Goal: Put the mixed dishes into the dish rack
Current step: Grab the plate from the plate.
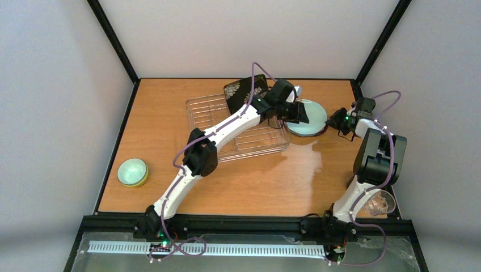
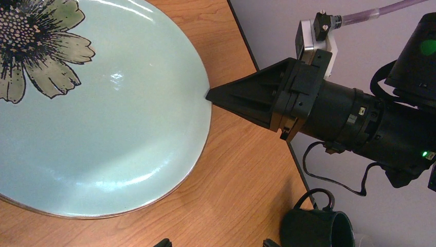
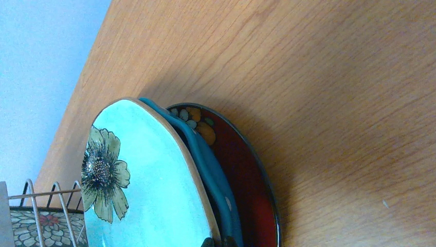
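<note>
We list first what is obscured: the left gripper [image 1: 296, 113], jaws spread wide and holding nothing, covers part of the pale mint plate [image 1: 309, 120] from above, and its own wrist view cuts it to fingertips. We see the blue dotted plate [image 3: 211, 164] and small red floral plate [image 3: 241, 170] only as slivers beneath. Pale mint plate: round, glossy glaze, brown rim, olive flower print, at the wooden table's [image 1: 272, 181] far right, beside the silvery wire dish rack [image 1: 261, 139]. Right gripper [image 2: 210, 95]: pinched closed on that plate's rim. Black square floral plate [image 1: 241, 90]: upright in the rack. Dark green mug [image 2: 319, 229]: cut off.
</note>
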Motion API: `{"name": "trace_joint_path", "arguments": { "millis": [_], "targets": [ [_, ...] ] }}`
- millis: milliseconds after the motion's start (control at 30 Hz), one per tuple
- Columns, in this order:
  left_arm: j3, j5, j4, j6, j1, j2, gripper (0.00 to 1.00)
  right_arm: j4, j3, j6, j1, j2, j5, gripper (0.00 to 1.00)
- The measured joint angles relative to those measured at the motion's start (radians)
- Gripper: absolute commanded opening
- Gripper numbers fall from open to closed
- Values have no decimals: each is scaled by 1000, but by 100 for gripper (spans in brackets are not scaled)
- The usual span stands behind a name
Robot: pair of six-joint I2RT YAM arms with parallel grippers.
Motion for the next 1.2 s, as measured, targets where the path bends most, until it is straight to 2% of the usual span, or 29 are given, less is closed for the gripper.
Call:
{"name": "trace_joint_path", "arguments": {
  "millis": [733,1200],
  "targets": [
    [-34,-10,-1,58,-1,0,100,-70,-16,0,7,-105,11,2],
    [-34,-64,-18,102,-48,0,100,-94,-16,0,14,-143,11,2]
  ]
}}
